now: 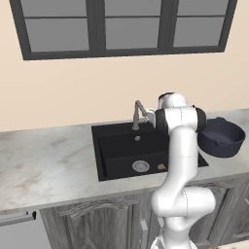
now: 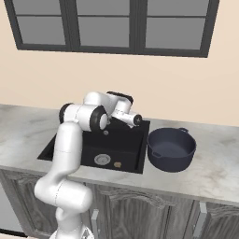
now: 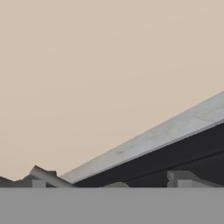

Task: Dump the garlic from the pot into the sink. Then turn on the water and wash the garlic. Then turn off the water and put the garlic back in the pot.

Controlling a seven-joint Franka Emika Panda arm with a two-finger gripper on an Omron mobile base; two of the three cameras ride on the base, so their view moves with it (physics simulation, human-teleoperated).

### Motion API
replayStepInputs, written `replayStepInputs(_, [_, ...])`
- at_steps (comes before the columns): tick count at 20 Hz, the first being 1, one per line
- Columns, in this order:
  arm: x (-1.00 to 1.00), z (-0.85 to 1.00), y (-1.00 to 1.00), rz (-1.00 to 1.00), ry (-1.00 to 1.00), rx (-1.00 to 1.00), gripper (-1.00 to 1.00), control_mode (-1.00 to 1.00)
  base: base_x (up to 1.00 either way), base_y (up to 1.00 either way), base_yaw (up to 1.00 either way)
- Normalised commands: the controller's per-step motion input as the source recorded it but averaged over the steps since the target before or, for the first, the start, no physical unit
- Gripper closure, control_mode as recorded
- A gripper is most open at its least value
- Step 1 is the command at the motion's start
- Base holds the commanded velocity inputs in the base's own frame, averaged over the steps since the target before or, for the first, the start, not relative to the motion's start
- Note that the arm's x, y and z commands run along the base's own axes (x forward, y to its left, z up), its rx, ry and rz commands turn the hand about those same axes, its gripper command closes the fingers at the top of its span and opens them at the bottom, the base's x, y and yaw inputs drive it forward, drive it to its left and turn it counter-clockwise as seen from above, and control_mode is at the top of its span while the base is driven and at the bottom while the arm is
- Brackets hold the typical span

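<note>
**Garlic in the basin, pot on the counter**

The garlic (image 1: 161, 167) lay low and centre on the sink (image 1: 114, 146) floor, just right of the drain (image 1: 141, 166). The pot (image 1: 221, 137) stood at middle right. Farther back, the claw (image 2: 136, 119) hung spread apart and empty beside the faucet (image 1: 138, 113).

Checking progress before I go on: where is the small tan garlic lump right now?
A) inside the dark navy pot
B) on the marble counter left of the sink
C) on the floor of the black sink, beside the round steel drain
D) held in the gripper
C: the small tan garlic lump lies on the floor of the black sink, just right of the round steel drain.
</note>
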Motion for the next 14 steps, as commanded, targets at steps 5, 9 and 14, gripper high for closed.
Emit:
replayStepInputs(5, [0.16,-0.09,0.0,0.0,0.0,0.0,1.0,-1.0,0.0,0.0,0.0])
replayStepInputs(9, [0.05,-0.2,-0.01,0.0,0.0,0.02,1.0,-1.0,0.0,0.0,0.0])
replayStepInputs(14, [0.0,-0.26,-0.22,-0.02,0.03,0.05,1.0,-1.0,0.0,0.0,0.0])
